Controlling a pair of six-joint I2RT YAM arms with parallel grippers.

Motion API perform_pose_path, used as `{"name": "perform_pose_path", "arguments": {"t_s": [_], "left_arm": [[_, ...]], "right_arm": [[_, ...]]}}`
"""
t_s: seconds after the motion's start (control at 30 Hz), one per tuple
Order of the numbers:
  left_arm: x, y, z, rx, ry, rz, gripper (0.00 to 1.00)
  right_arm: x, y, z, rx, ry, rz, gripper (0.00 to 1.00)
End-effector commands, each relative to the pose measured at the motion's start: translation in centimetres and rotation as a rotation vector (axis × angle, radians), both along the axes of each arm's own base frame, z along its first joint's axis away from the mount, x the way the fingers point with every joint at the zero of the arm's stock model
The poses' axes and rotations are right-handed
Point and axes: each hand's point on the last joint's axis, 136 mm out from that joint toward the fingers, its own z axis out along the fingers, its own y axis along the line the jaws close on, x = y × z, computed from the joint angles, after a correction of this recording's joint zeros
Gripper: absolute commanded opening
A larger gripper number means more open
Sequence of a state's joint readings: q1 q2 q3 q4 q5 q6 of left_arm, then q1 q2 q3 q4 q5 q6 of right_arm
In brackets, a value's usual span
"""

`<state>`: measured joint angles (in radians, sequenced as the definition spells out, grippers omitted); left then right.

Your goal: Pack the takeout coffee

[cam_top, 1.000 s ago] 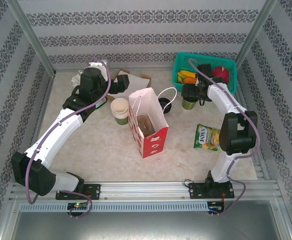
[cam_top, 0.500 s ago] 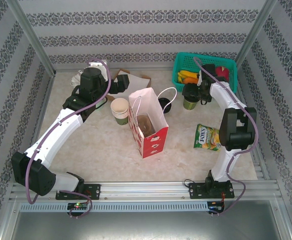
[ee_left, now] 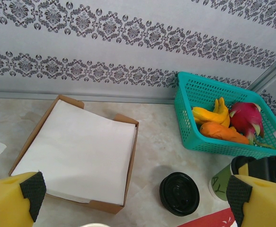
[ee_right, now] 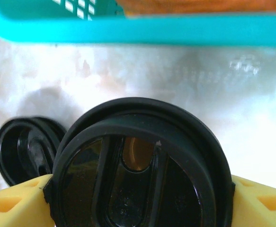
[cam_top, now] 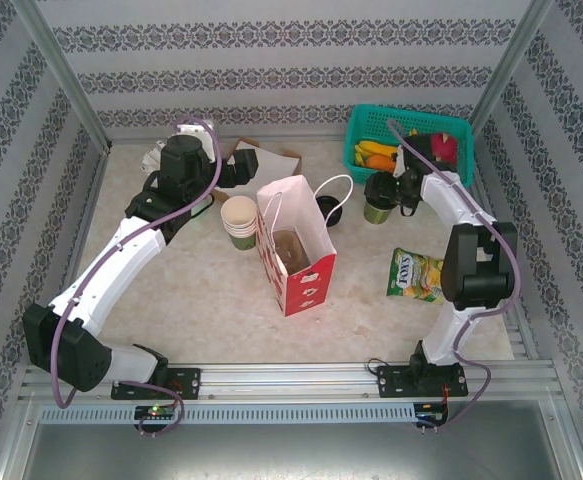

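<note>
A round black plastic lid (ee_right: pixel 142 142) is gripped from both sides by the yellow fingers (ee_right: pixel 14 201) of the right gripper (cam_top: pixel 384 188), whose jaws are closed against its rim. In the top view this gripper is seen at the far right of the marbled table (cam_top: pixel 201 290), directly over a small green paper cup (cam_top: pixel 375 211) that stands upright just in front of a teal plastic basket (cam_top: pixel 356 125) of fruit. Whether the lid is already seated on the cup cannot be told. A second black lid (cam_top: pixel 329 208) lies flat on the table between the cup and an open red paper bag (cam_top: pixel 306 275) with white cord handles, which stands upright at the middle; a brown cardboard insert is seen inside it. A stack of cream-lined green paper cups (cam_top: pixel 239 222) stands just beside the bag's left side. The left gripper (ee_left: pixel 135 191) is held at the far left with its jaws spread wide and nothing between them; below and ahead of it a brown cardboard box (ee_left: pixel 33 137) of white paper sheets is seen. A green and yellow snack packet (cam_top: pixel 413 273) lies flat near the right arm, well apart from the bag.
</note>
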<state>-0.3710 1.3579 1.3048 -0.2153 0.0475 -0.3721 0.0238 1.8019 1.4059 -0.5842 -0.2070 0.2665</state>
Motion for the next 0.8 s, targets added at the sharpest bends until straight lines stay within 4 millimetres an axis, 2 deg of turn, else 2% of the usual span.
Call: {"name": "perform_pose_path", "arguments": {"t_s": [0.0, 0.2, 0.57, 0.77], "left_arm": [[0.7, 0.2, 1.3, -0.029, -0.041, 0.008, 0.99], [0.9, -0.8, 0.7, -0.05, -0.022, -0.036, 0.99], [0.0, 0.9, 1.5, -0.061, -0.104, 0.03, 0.99], [-0.2, 0.7, 1.3, -0.036, -0.115, 0.009, 0.99]], "right_arm": [[-3.4, 1.3, -0.8, 0.027, 0.077, 0.017, 0.78], [-7.6, 3.0, -1.5, -0.006, 0.135, 0.043, 0.78], [-13.6, 5.4, -0.8, 0.006, 0.174, 0.056, 0.79], [-15.5, 5.4, -1.2, -0.02, 0.184, 0.057, 0.8]]}}
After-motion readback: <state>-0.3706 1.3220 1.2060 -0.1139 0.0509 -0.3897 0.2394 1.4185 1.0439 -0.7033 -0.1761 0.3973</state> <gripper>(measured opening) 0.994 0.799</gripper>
